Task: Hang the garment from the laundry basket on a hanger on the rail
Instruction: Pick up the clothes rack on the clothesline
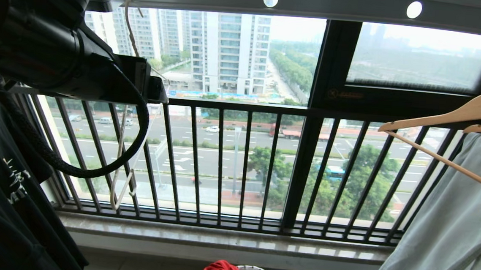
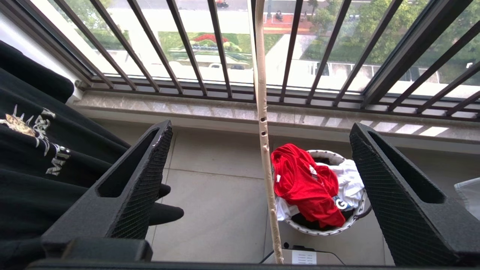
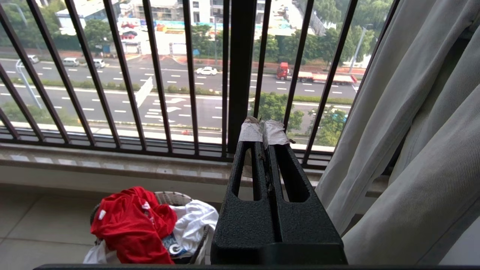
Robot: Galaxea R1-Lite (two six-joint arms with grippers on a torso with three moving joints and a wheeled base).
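On the left the left pincer [image 2: 258, 187] is raised near the rail [image 1: 317, 5], its fingers spread wide and holding nothing; the hanger [image 2: 264, 150] hangs between them without touching either. The hanger looks thin, light and stiff, likely to swing at a nudge, so it is best pinched on its straight stem just under the hook. How the hook sits on the rail is hidden behind the arm in the head view. Lower and nearer the middle, the shirt [image 2: 305, 187] lies crumpled over the basket [image 2: 330, 229] on the floor below the window. It is soft, limp and light; a bunched fold near the collar should hold, though the collar itself is hard to make out. The right pincer [image 3: 264, 133] is pressed together, empty, parked on the right beside pale cloth [image 3: 412, 131]
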